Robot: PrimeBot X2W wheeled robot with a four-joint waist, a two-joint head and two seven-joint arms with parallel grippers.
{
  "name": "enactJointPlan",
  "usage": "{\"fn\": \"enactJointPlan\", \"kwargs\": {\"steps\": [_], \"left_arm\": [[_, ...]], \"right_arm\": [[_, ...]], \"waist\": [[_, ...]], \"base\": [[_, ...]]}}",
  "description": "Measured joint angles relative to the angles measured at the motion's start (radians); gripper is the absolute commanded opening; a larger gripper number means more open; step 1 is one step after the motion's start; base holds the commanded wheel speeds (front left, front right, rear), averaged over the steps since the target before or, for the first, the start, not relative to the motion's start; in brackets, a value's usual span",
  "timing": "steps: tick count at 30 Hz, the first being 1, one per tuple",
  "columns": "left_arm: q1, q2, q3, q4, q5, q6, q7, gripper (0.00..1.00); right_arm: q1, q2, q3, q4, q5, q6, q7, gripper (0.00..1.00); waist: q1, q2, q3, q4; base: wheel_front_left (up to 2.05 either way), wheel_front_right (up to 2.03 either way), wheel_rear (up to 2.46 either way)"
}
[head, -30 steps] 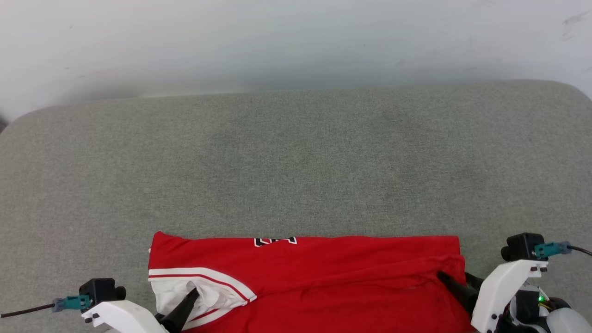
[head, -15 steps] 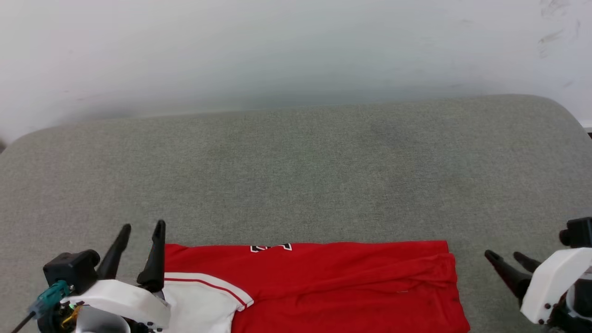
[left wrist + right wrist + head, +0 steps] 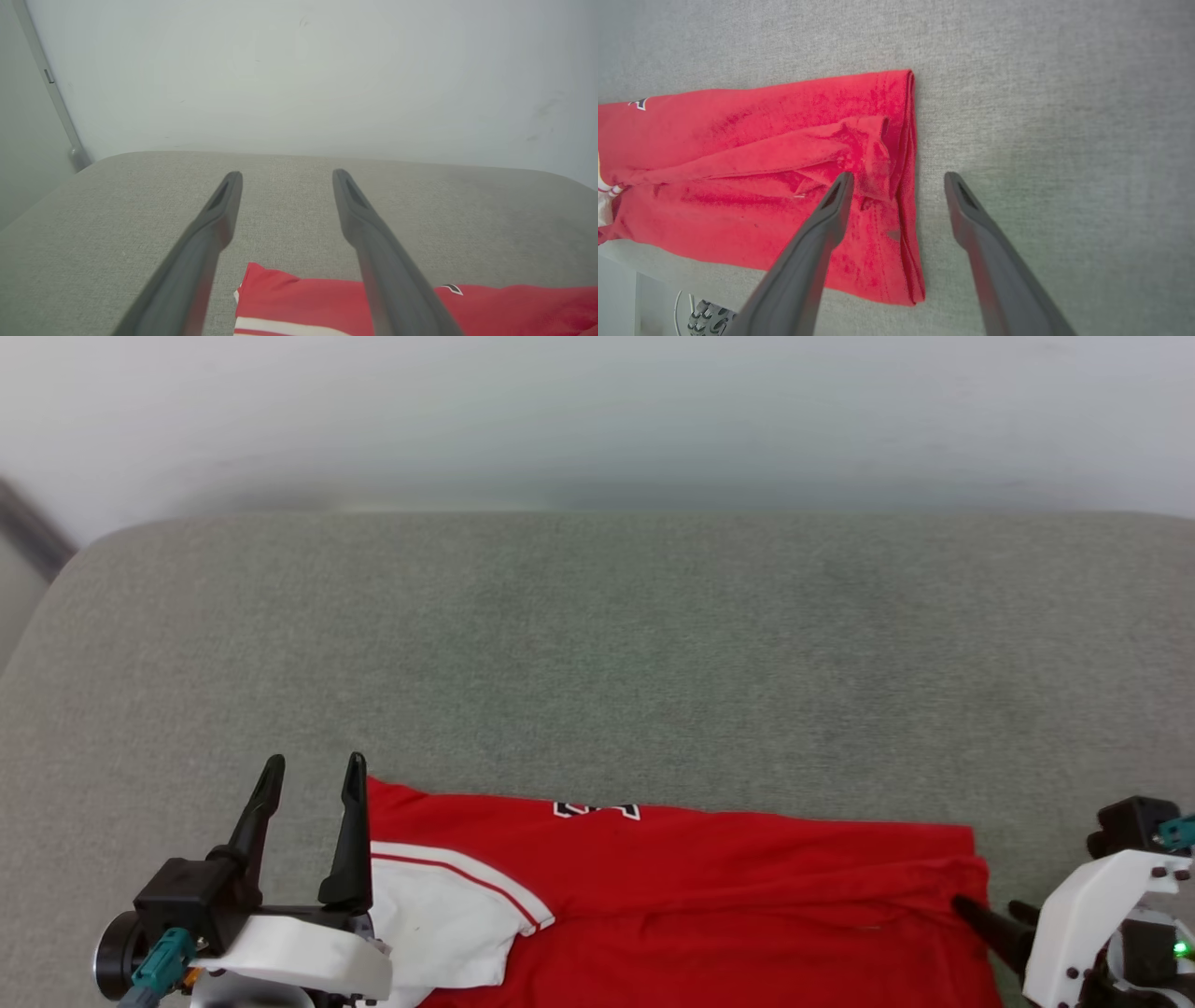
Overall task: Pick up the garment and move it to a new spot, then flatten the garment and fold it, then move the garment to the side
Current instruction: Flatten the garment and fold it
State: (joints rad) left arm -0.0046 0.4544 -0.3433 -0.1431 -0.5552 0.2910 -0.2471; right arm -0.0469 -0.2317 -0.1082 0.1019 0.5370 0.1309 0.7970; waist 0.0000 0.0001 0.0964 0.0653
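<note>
1. Left claw, nearest, lower left: jaws wide and empty. A second ago one finger lay on the white sleeve; now both fingers are lifted off, pointing away from the robot, just beside the garment's left end.
2. Right claw, lower right: jaws wide, holding nothing. In the right wrist view the right claw straddles the garment's right edge, one finger over red cloth and the other over bare bench. Whether it touches cannot be told. Half a second ago it stood off to the side.
3. Garment: a long red band lying close to the bench's near edge. Its far edge is a straight fold that cuts through the printed mark. The right end is creased. Both releases suggest a fold has just been laid down; a further fold and the shift aside appear to remain.
4. Bench: bare grey fabric beyond the garment, with wide room ahead and to either side. The corners are rounded, and the drop at the near edge is close.
5. Wall: pale, directly behind the bench's far edge; it limits forward reach.
</note>
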Motion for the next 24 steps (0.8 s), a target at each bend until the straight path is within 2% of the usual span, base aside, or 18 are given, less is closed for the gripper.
{"fn": "enactJointPlan", "kwargs": {"steps": [9, 10, 11, 12, 20, 24], "left_arm": [[-0.018, -0.024, -0.014, 0.005, 0.016, -0.006, -0.004, 1.00], [-0.021, -0.025, -0.014, 0.008, 0.016, -0.006, -0.004, 1.00], [-0.022, -0.025, -0.014, 0.011, 0.016, -0.006, -0.004, 1.00], [-0.022, -0.025, -0.014, 0.013, 0.016, -0.006, -0.004, 1.00], [-0.019, -0.007, -0.016, 0.021, 0.018, 0.003, 0.017, 1.00], [0.003, 0.000, -0.017, 0.012, 0.016, 0.010, 0.023, 1.00]], "right_arm": [[-0.048, 0.022, 0.024, 0.137, 0.014, 0.000, -0.004, 1.00], [-0.054, 0.020, 0.030, 0.144, 0.018, 0.000, -0.003, 0.52], [-0.058, 0.018, 0.036, 0.151, 0.019, 0.000, -0.005, 0.18], [-0.062, 0.017, 0.042, 0.157, 0.024, 0.000, -0.006, 0.00], [-0.083, 0.001, 0.107, 0.158, 0.043, 0.000, -0.034, 0.00], [-0.090, -0.021, 0.105, 0.145, 0.045, 0.000, -0.039, 0.00]], "waist": [[0.0001, 0.0000, 0.052, 0.057], [0.0001, 0.0000, 0.052, 0.058], [0.0001, 0.0000, 0.052, 0.058], [0.0001, 0.0000, 0.050, 0.056], [0.0002, 0.0000, 0.004, 0.028], [0.0001, 0.0000, -0.024, 0.002]], "base": [[0.00, 0.00, 0.00], [0.00, 0.00, 0.00], [0.00, 0.00, 0.00], [0.00, 0.00, 0.00], [0.00, 0.00, 0.00], [0.00, 0.00, 0.00]]}}
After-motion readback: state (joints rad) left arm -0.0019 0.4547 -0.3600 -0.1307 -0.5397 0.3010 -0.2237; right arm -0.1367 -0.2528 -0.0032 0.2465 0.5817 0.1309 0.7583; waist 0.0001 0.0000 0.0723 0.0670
